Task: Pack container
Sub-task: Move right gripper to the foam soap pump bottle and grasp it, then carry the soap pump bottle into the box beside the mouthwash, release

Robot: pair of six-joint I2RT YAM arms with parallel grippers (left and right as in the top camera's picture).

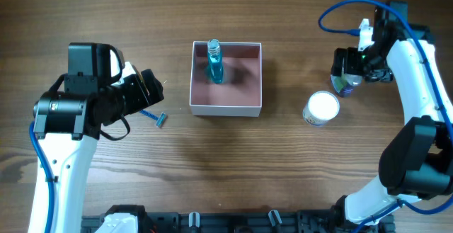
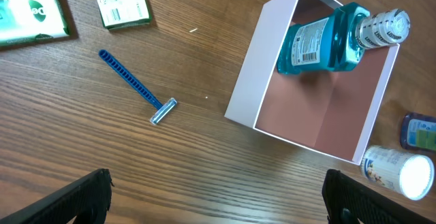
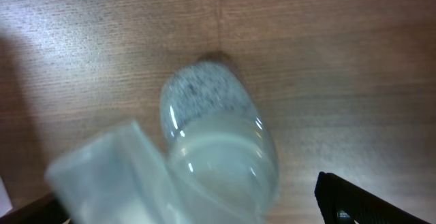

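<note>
Nearest lens: blurred pale bottle (image 3: pixel 218 135), framed by right gripper (image 3: pixel 184 190), claw spread, not pinching; probably lining up a grasp. Left gripper (image 2: pixel 216 180) likewise spread wide, empty, poised near blue razor (image 2: pixel 136 88), likely the next pick. Container (image 2: pixel 246 81) at table centre between both arms, open side up for loading. Mouthwash bottle (image 2: pixel 320 40) already inside by far wall; room left.

Overhead view: even, moderately bright light from above. The desk (image 1: pixel 226 176) shows soft, short shadows. Inside the container (image 1: pixel 226 110), the mouthwash bottle (image 1: pixel 214 63) casts a faint shadow to the right. The white lid (image 1: pixel 323 106) near the desk's right edge is overexposed.

Left wrist view: sharp.

Right wrist view: strongly blurred. The clear bottle (image 3: pixel 219 142) is out of focus, and the picture's left side is in shadow.
</note>
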